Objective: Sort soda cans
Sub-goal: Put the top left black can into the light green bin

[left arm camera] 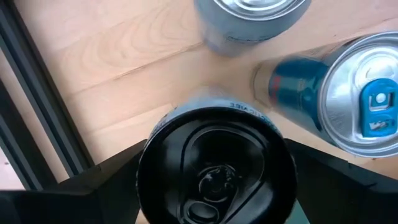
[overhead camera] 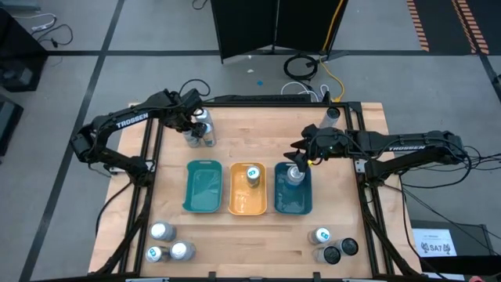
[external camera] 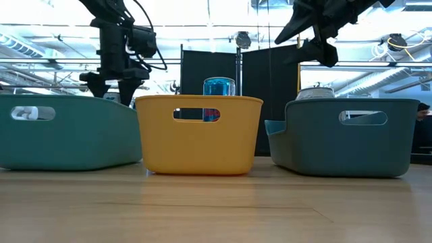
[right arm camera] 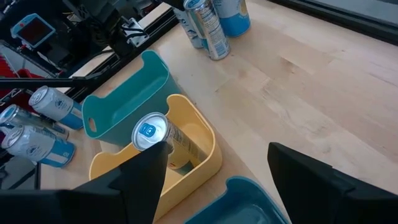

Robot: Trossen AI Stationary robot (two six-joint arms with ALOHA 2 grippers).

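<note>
My left gripper (overhead camera: 196,125) points down over a group of soda cans at the far left. It is open, one finger on each side of an upright black can (left arm camera: 217,168). A silver can (left arm camera: 249,18) and a blue can (left arm camera: 348,93) stand just beyond it. My right gripper (overhead camera: 301,160) hangs open and empty above the blue tray (overhead camera: 307,205), in which a silver-topped can (overhead camera: 293,174) stands. A blue-marked can (overhead camera: 253,174) stands in the orange tray (overhead camera: 239,205). The teal tray (overhead camera: 203,188) holds nothing that I can see.
Three cans (overhead camera: 164,244) stand near the front left corner. Another can (overhead camera: 321,235) and two black ones (overhead camera: 340,251) stand at the front right, and one can (overhead camera: 333,113) at the far right. Black frame rails (overhead camera: 149,157) run along the table's sides. Bare wood lies between the trays and the far edge.
</note>
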